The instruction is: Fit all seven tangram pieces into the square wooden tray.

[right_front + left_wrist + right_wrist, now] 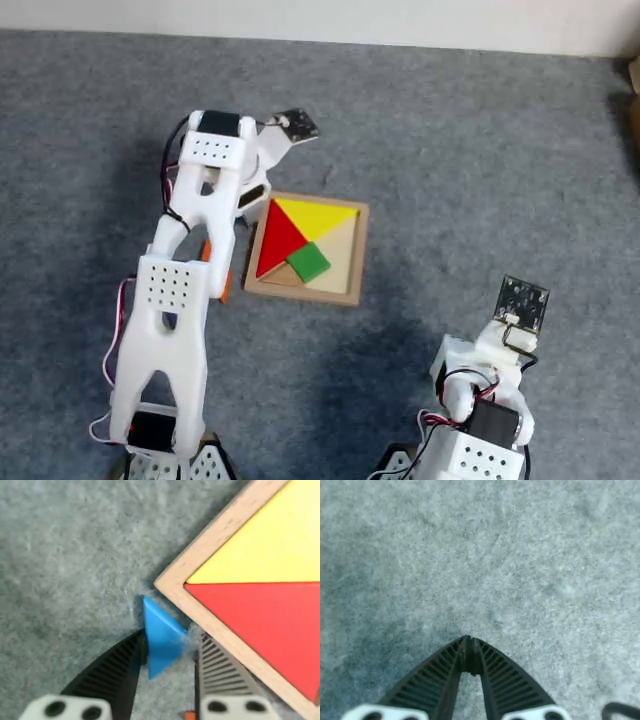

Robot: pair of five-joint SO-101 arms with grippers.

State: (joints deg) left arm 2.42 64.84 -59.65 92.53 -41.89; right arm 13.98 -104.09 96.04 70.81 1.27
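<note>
The square wooden tray (354, 262) lies mid-table and holds a yellow triangle (312, 215), a red triangle (277, 240) and a green square (308, 262). My left arm (190, 270) stretches up to the tray's far left corner. In the left wrist view, a small blue triangle (161, 639) stands on the carpet just outside the tray's corner (172, 582), with my left gripper (172, 637) closing on it. My right gripper (470, 647) is shut with nothing in it, over bare carpet near the front right.
An orange piece (226, 286) peeks out beside the left arm, left of the tray. The right arm (485, 400) sits at the front right. Grey carpet spreads around the tray, and a pale wall edge runs along the back.
</note>
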